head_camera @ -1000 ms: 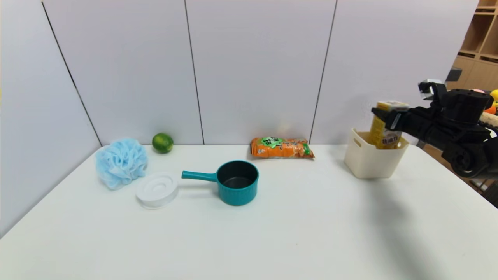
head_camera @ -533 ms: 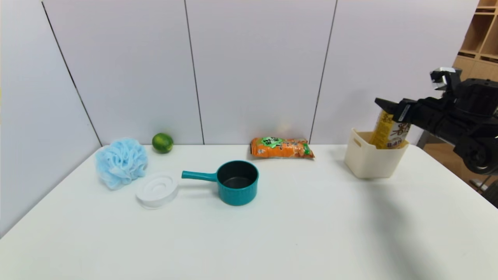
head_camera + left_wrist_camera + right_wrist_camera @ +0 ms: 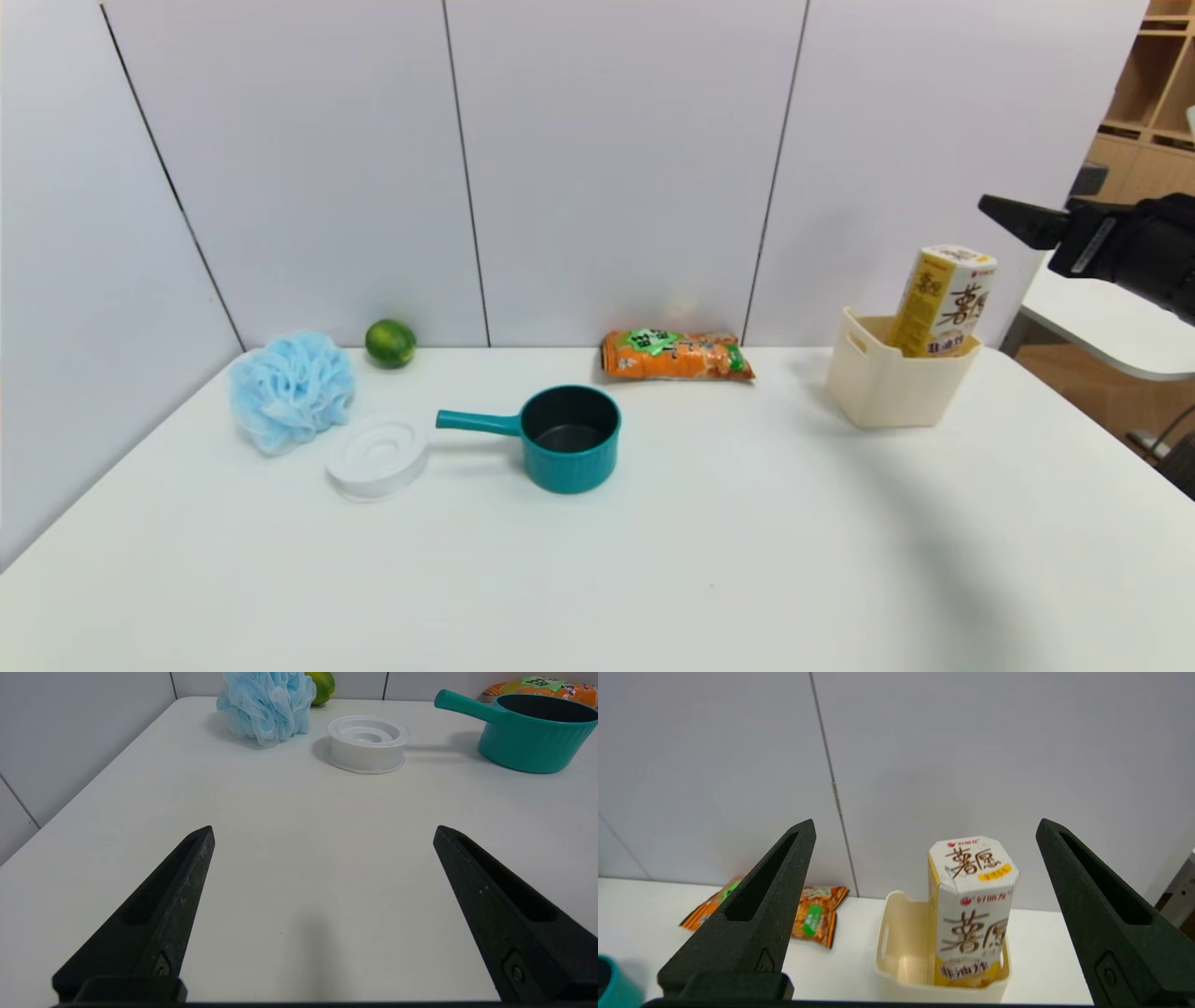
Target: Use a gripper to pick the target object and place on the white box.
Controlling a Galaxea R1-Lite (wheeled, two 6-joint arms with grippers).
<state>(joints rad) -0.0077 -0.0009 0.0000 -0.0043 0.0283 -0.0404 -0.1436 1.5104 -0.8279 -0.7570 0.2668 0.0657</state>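
Carton (image 3: 945,301) base hidden inside tub (image 3: 878,392) (right pincer (image 3: 924,828) apart).

Lighting was bright, even and diffuse, from overhead, with soft shadows only: a faint one beside the teal saucepan (image 3: 569,439) and a broad dim band across the white table (image 3: 653,579) at right. The snack carton (image 3: 971,910) looked slightly blurred in the right wrist view. No harsh glare showed.

Matte black tapered fingers (image 3: 1101,914), hollow recessed sides, small screw near base
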